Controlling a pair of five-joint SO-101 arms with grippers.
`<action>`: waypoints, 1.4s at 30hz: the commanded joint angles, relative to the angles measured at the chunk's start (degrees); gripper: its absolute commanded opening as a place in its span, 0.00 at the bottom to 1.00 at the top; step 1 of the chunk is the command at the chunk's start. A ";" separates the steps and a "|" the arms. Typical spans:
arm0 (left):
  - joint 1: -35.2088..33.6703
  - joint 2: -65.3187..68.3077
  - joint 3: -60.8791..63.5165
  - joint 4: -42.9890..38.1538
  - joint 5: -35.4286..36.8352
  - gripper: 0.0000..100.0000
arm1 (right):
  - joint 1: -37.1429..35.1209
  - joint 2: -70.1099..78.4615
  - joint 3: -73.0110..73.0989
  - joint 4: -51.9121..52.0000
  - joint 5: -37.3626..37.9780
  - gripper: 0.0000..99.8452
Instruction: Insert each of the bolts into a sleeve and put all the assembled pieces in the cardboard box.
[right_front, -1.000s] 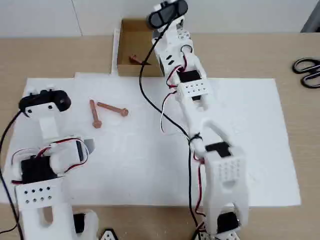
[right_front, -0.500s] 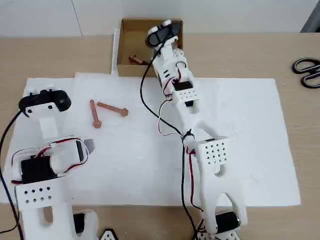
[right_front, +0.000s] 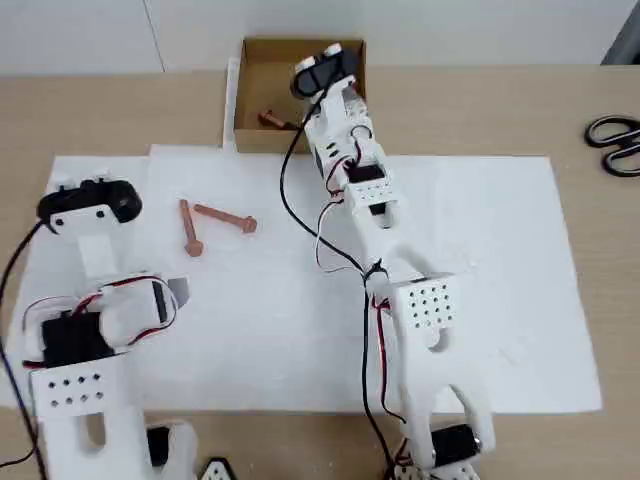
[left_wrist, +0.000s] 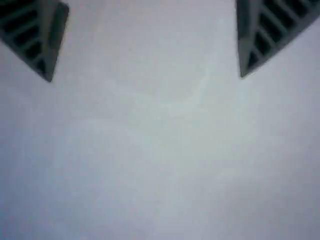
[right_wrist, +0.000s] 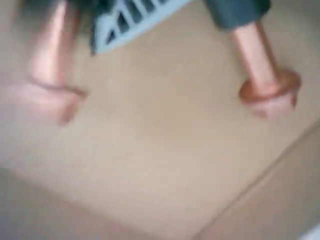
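High view, looking down over the table (right_front: 600, 90): my right arm stretches forward to the cardboard box (right_front: 262, 70) at the far edge, and my right gripper (right_front: 322, 78) hangs over its inside. One copper piece (right_front: 272, 120) lies on the box floor just beside it.

Right wrist view, close above the box floor: the fingers are closed on a sleeved bolt at the left of the view. A second piece (right_wrist: 262, 75) rests head-down on the floor away from the fingers. I judge it let go, and the top of its shaft is inside a black sleeve. A blurred copper shape (right_wrist: 50, 65) lies on the other side, the bolt in my right gripper.

My left gripper (left_wrist: 146, 75) sits low over the white sheet (right_front: 480, 250) near its left edge. Its fingers are spread wide and hold nothing, with plain sheet between them.

As I judge it, the task is about half done, with one piece lying in the box and another still in my right gripper. Two bolts (right_front: 188, 228) (right_front: 225, 217) lie on the sheet between my arms, just beside each other at an angle. They carry no sleeves yet. Both have yet to go into the box. Scissors (right_front: 612, 142) lie well apart on the right.
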 joint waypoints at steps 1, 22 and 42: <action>-0.26 -0.97 -0.57 -1.14 -0.35 0.23 | 0.40 -1.45 -3.08 -1.19 0.62 0.19; -0.62 -0.97 -0.66 -1.14 -0.35 0.23 | 6.99 -38.20 -2.99 43.47 0.26 0.19; -0.44 -0.97 -0.66 -1.14 -0.35 0.23 | 8.40 -70.46 -1.93 89.71 0.62 0.19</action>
